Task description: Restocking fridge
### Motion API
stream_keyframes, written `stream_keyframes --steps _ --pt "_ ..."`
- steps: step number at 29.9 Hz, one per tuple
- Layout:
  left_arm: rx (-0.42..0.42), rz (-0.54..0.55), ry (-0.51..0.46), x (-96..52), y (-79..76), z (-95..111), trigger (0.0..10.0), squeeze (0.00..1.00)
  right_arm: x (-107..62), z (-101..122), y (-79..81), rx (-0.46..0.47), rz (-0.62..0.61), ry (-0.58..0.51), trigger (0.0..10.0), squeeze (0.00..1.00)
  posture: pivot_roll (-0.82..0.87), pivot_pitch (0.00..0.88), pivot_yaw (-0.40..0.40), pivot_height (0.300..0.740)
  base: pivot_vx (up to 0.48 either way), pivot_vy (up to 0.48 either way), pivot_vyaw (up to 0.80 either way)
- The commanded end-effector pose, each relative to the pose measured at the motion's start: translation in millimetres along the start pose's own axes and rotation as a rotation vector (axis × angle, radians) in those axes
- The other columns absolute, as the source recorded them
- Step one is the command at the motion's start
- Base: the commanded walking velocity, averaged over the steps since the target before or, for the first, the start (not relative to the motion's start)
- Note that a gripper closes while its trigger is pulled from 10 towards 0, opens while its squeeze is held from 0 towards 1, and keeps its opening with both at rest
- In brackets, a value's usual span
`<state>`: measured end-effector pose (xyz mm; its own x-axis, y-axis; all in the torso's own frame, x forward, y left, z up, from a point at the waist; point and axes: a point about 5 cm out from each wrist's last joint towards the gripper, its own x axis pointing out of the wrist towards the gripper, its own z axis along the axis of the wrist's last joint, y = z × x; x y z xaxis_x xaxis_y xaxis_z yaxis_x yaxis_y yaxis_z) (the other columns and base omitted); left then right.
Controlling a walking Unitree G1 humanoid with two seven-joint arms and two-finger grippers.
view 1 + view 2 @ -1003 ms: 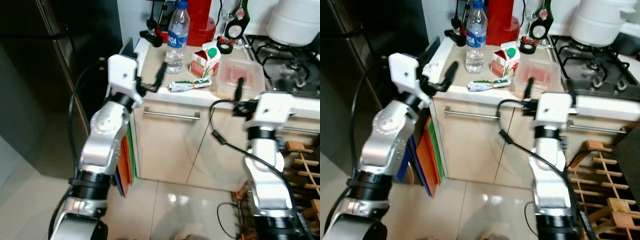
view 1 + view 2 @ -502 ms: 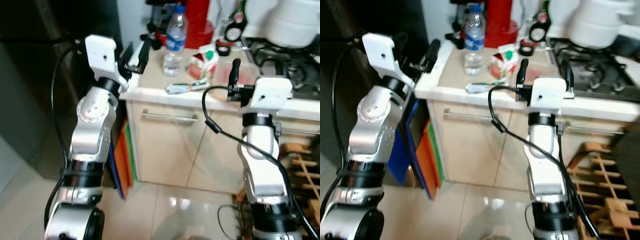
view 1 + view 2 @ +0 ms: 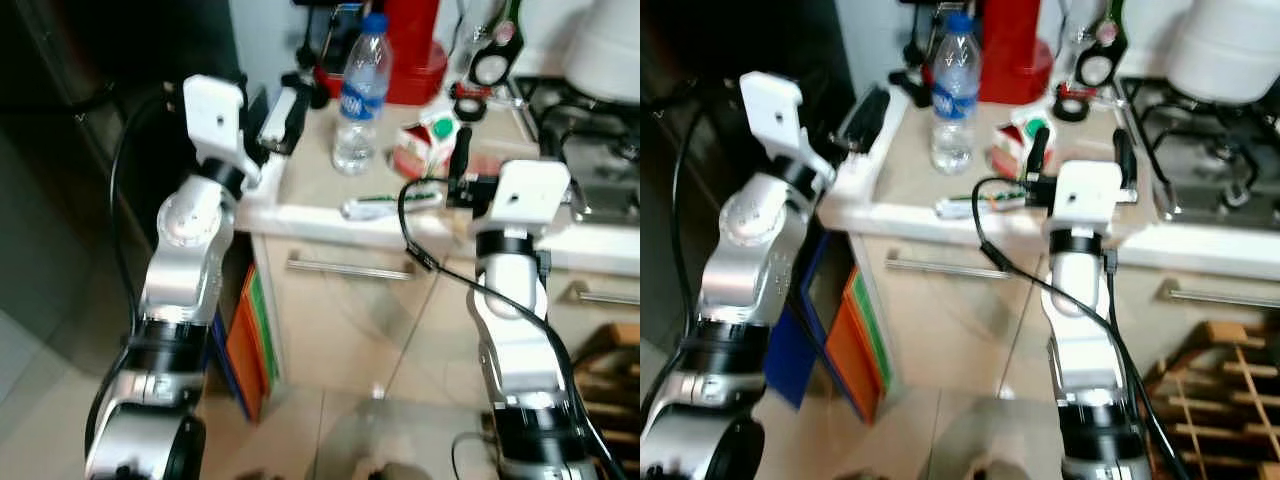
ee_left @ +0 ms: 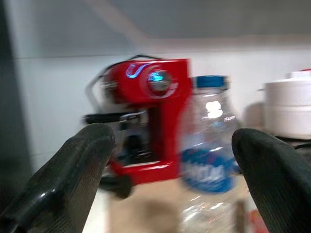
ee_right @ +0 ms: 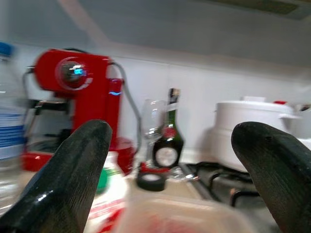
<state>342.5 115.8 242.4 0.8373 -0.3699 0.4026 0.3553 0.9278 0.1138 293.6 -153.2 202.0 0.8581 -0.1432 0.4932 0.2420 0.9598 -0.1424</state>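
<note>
Both arms now sit higher and nearer the bench (image 3: 310, 185). Left end effector (image 3: 282, 112) spread, empty, facing water bottle (image 3: 358, 95) on bench; right end effector (image 3: 1077, 155) spread near milk carton (image 3: 420, 140). Approach step; next likely: close on bottle.

A clear plastic water bottle (image 3: 954, 92) with a blue cap and blue label is standing upright on the beige countertop, in front of the coffee machine. A small red-and-white carton (image 3: 1024, 146) with a green cap is sitting just to its right, and a white-and-green tube (image 3: 978, 203) is lying flat near the counter's front edge.
</note>
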Motion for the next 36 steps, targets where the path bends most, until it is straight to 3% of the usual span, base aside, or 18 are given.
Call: stream_keyframes --steps 1,12,15,19,23,25,29,30,36 --pt "0.014 -0.038 -0.039 3.8 -5.6 9.0 10.0 0.00 3.3 3.8 -5.5 -0.008 -0.026 -0.024 10.0 0.00 -0.11 0.000 0.014 0.727 0.472 0.000 0.00" --pt "0.031 0.031 -0.017 17.7 14.3 22.4 10.0 0.00 9.8 12.9 -4.6 0.011 -0.016 -0.058 10.0 0.00 -0.11 0.000 0.015 0.727 0.072 0.000 0.00" --pt "-0.001 0.036 0.002 29.2 24.5 29.5 10.0 0.00 -9.2 -8.3 13.3 0.039 0.089 0.041 10.0 0.00 -0.11 0.000 0.017 0.727 0.000 0.000 0.00" --pt "-0.051 0.025 0.091 38.6 34.1 21.6 10.0 0.00 -17.8 -14.4 15.9 0.058 0.084 0.088 10.0 0.00 -0.13 0.000 0.035 0.727 0.000 0.000 0.00" --pt "-0.070 0.006 0.124 43.3 34.5 19.0 10.0 0.00 -18.2 -15.7 14.8 0.056 0.077 0.093 10.0 0.00 -0.13 0.000 0.037 0.727 0.000 0.000 0.00" --pt "-0.103 -0.076 0.164 58.7 26.3 19.9 10.0 0.00 -17.6 -17.0 12.2 0.048 0.077 0.093 10.0 0.00 -0.14 0.000 0.034 0.727 0.000 0.000 0.00" --pt "-0.129 -0.115 0.173 69.6 20.8 23.2 10.0 0.00 -15.6 -16.6 10.0 0.040 0.074 0.088 10.0 0.00 -0.15 0.000 0.038 0.727 0.000 0.000 0.00" --pt "-0.099 -0.137 0.161 73.6 17.4 25.7 10.0 0.00 -14.2 -15.8 8.2 0.033 0.069 0.084 10.0 0.00 -0.16 0.000 0.045 0.727 0.000 0.000 0.00" --pt "-0.075 -0.137 0.117 73.5 14.9 27.2 10.0 0.00 -11.6 -15.3 5.9 0.026 0.052 0.091 10.0 0.00 -0.16 0.000 0.049 0.727 0.000 0.000 -0.53"
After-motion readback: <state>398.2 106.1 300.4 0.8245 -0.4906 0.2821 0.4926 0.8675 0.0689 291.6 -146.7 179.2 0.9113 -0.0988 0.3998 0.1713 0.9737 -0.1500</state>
